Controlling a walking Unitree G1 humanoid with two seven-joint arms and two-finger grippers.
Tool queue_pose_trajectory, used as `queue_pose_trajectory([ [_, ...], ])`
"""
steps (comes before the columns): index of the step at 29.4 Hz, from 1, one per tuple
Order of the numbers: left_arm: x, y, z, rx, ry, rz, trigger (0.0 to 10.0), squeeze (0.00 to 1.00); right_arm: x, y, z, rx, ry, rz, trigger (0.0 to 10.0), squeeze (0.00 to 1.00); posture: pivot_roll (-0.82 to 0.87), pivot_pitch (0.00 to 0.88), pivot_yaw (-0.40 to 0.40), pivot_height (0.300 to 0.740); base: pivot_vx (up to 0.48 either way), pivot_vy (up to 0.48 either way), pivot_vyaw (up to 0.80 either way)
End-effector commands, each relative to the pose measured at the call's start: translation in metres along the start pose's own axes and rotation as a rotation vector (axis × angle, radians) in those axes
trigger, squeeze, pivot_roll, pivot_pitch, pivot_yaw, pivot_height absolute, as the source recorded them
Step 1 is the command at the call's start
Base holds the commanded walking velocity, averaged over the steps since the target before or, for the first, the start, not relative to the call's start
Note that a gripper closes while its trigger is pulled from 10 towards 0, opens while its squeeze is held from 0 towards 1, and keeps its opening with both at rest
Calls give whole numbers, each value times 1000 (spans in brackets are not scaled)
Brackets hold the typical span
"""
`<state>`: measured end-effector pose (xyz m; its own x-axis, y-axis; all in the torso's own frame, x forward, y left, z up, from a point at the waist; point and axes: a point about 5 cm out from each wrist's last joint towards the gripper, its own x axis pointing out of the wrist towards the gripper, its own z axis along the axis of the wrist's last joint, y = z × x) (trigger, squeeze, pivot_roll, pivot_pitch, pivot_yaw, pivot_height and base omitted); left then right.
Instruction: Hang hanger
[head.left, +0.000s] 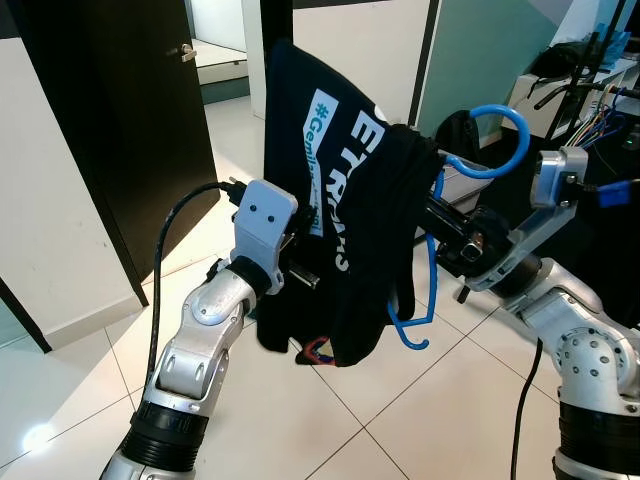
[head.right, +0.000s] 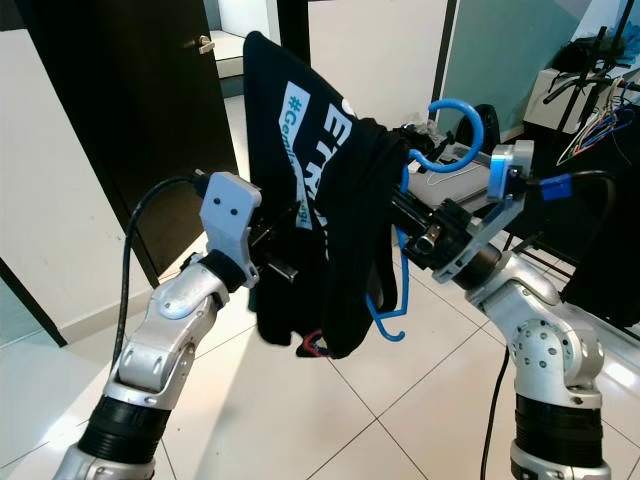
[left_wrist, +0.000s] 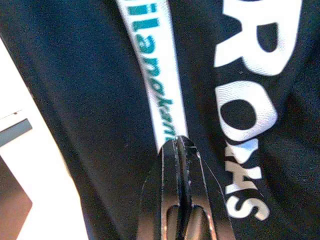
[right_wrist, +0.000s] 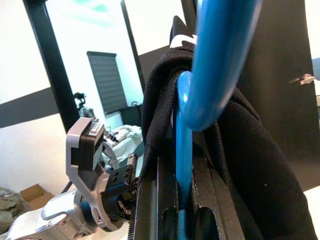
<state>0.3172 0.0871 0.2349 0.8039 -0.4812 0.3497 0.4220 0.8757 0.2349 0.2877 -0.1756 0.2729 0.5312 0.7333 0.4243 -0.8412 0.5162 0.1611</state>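
While held up between both arms above tiled floor (head.left: 330, 420): one blue hanger (head.left: 500, 135), one black T-shirt (head.left: 350, 200) draped over it. Hanger tilted, long axis slanting from upper far left down to lower near right, hook curling toward right. Right gripper (right_wrist: 184, 200) clamped on hanger neck, blue bar pinched between black fingers. Left gripper (left_wrist: 181, 150) pressed into shirt print, fingers together, fabric between them not discernible. Dark door (head.left: 120, 120) behind left.

My two arms are silver metal with rounded joints and black ribbed cuffs near the base. A white camera block (head.left: 264, 217) with two dark screws tops my left wrist, fed by a black cable (head.left: 163, 262). My left pincer (left_wrist: 181, 150) has long black fingers.
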Motion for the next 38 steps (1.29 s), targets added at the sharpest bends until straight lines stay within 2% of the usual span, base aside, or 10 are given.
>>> queue_pose_trajectory([
  [1, 2, 1, 1, 17, -4, 9, 0, 0, 1, 2, 5, -2, -21, 16, 10000, 0, -30, 0, -2, 740, 0, 0, 0],
  [6, 2, 2, 0, 16, -5, 18, 0, 0, 0, 0, 3, -3, -12, -2, 10000, 0, -30, 0, -4, 740, 0, 0, 0],
  [8, 2, 2, 4, -17, -32, 11, 0, 0, -1, -9, -4, -21, 31, -80, 10000, 0, -33, 0, -4, 740, 0, 0, 0],
  [9, 2, 2, 4, -17, -32, 11, 0, 0, -1, -9, -4, -21, 31, -80, 10000, 0, -33, 0, -4, 740, 0, 0, 0],
  [11, 2, 0, 9, -66, -68, -8, 0, 0, -4, -18, -8, -30, 50, -140, 10000, 0, -29, 0, -5, 740, 0, 0, 0],
  [15, 1, -1, 9, -74, -72, -18, 0, 0, -4, -21, -8, -31, 50, -160, 10000, 0, -29, 0, -5, 740, 0, 0, 0],
  [21, -1, -3, 10, -83, -75, -46, 0, 0, -6, -41, -10, -43, 58, -311, 10000, 0, -22, 0, -12, 740, 0, 0, 0],
  [30, 0, -4, 10, -85, -77, -43, 0, 0, -6, -43, -14, -51, 80, -338, 10000, 0, -21, 0, -16, 740, 0, 0, 0],
  [34, 0, -1, 10, -92, -79, -43, 0, 0, -9, -51, -20, -59, 103, -398, 10000, 0, -21, 0, -17, 740, 0, 0, 0],
  [38, -1, -1, 10, -94, -77, -56, 0, 0, -9, -54, -22, -54, 110, -408, 10000, 0, -21, 0, -17, 740, 0, 0, 0],
])
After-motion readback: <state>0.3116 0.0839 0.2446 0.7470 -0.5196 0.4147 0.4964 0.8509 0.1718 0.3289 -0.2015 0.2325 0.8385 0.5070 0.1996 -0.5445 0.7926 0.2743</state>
